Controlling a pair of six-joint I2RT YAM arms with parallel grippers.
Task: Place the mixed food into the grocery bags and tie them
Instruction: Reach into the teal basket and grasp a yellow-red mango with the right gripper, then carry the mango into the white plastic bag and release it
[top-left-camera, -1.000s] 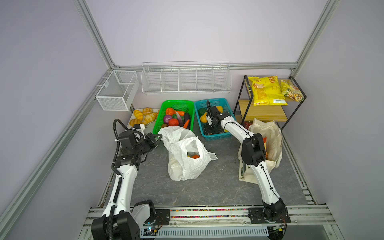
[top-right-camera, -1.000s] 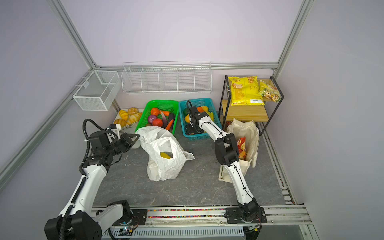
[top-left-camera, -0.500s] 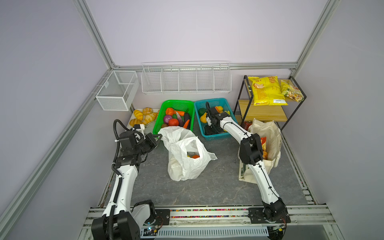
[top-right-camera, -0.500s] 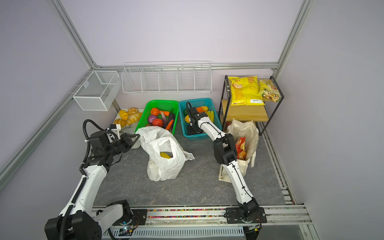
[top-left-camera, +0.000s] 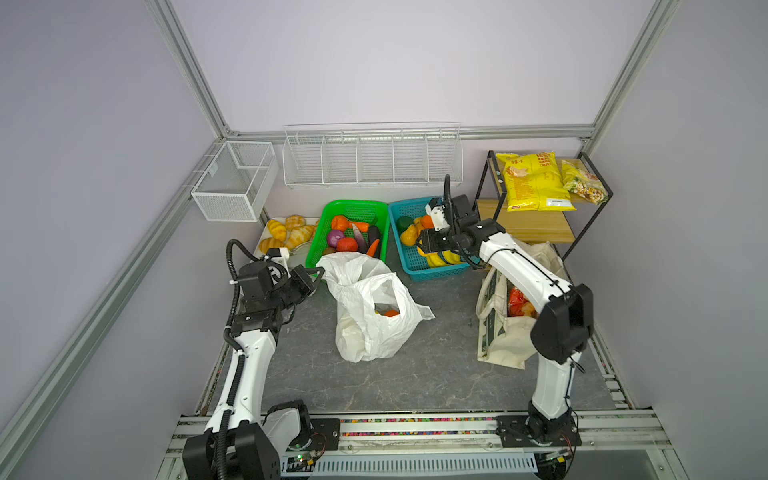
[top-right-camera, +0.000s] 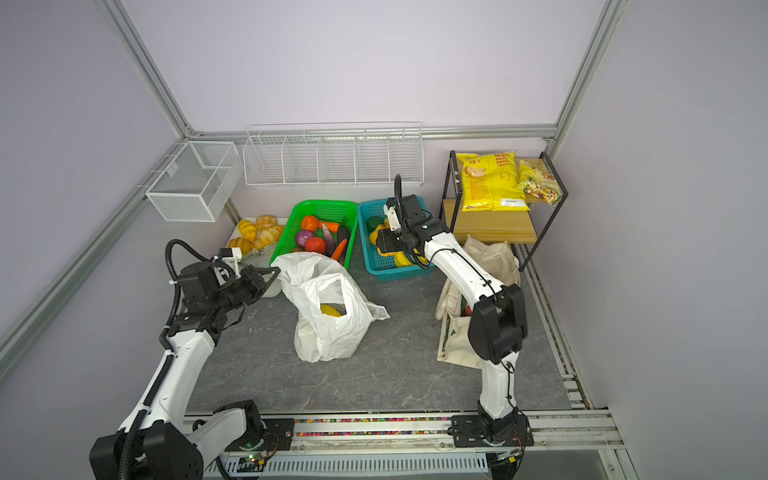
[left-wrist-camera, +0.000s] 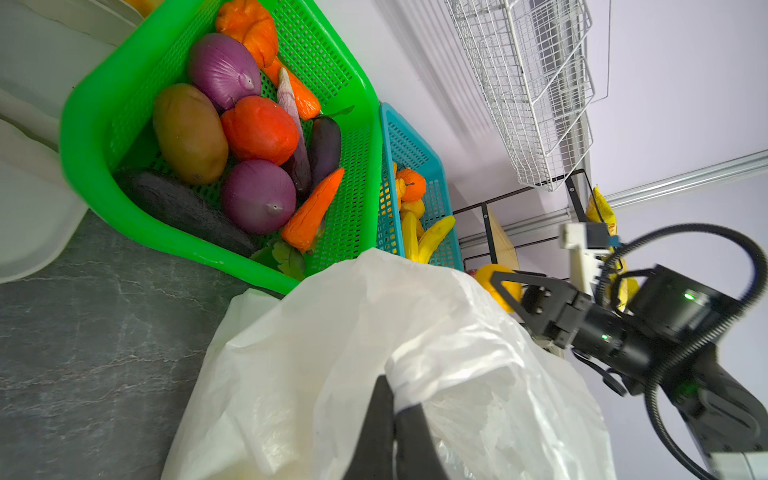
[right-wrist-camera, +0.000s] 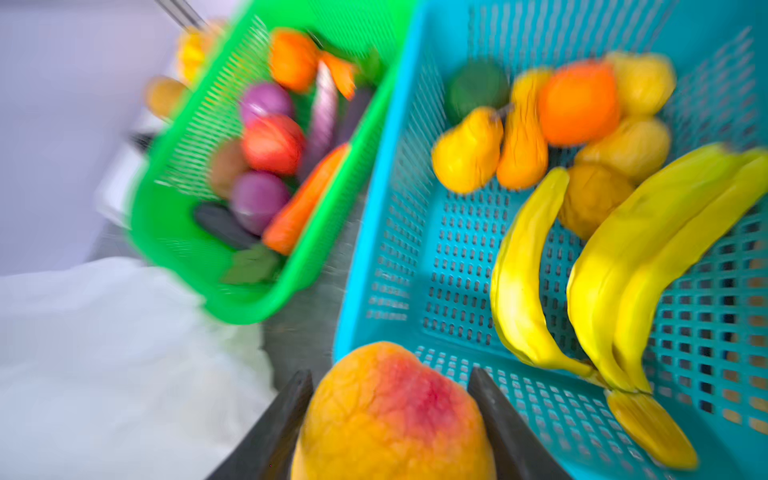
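Over blue basket (top-left-camera: 432, 272), tabletop's rear edge: my right gripper (right-wrist-camera: 390, 376) clasped orange fruit (right-wrist-camera: 390, 419).
Left gripper (left-wrist-camera: 394, 405): I saw it pinching white bag (left-wrist-camera: 353, 332).

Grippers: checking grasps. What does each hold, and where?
Right gripper: orange fruit, by its sides. Left gripper: white bag, by a bunched edge.

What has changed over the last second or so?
The right gripper closed on an orange toy fruit over the blue basket, and its arm's elbow swung out rightward. The left gripper still pinches the white plastic bag, which has not moved.
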